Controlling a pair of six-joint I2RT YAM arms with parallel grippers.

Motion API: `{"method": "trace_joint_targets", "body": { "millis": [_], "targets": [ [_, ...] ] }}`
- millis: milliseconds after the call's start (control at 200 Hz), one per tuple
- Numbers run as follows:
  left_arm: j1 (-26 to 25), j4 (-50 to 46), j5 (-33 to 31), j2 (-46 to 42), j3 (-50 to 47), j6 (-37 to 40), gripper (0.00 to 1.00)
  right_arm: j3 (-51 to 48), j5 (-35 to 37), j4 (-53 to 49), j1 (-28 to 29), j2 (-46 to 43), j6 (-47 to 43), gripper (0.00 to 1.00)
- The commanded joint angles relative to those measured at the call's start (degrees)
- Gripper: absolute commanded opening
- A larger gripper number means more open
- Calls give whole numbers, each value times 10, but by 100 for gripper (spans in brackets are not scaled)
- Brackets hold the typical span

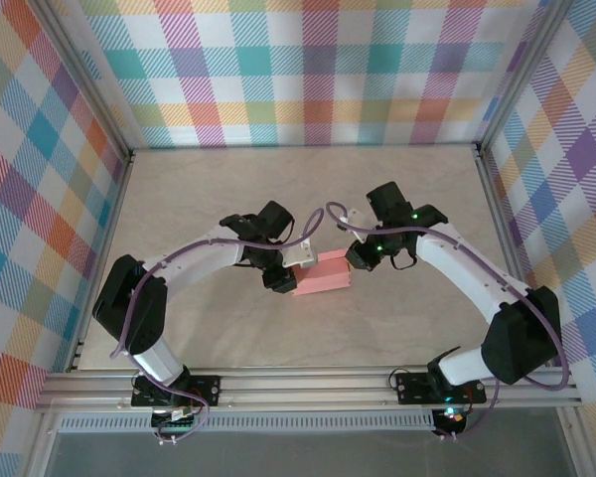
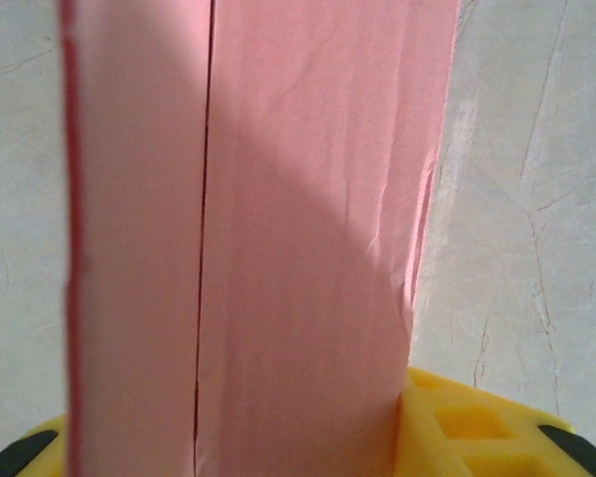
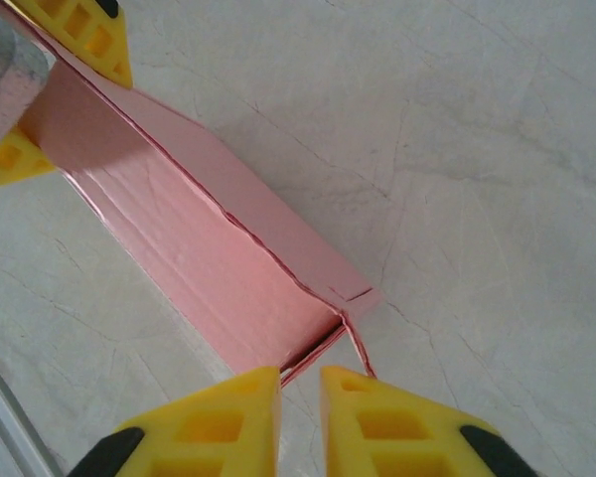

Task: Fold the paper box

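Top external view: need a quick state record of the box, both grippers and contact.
object: salmon-pink card paper box, folded into a long flat rectangular shape
location: mid-way across the beige marbled table, between the two arms
left gripper: closed on one end of the box
right gripper: nearly closed, fingertips at the opposite end flap; pinch unclear
seam: long flap edge shows a thin gap

Paper box held above table, centre

Overhead camera looks down on the whole counter from its near edge; both wrist cameras share a close-up of the paper box.
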Motion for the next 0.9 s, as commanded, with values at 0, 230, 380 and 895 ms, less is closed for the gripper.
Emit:
{"method": "trace_joint_targets", "body": {
  "millis": [0, 230, 380, 895],
  "targets": [
    [3, -43, 9, 22, -1, 8, 41, 21, -6, -12, 3, 3, -10, 12],
    [3, -44, 9, 22, 1, 9, 41, 21, -1, -16, 3, -1, -11, 0],
    [3, -40, 11, 22, 0, 6, 41, 22, -8, -15, 3, -3, 0, 0],
    [3, -34, 20, 17, -5, 4, 41, 84, 93, -78, 3, 27, 168, 27]
  ]
}}
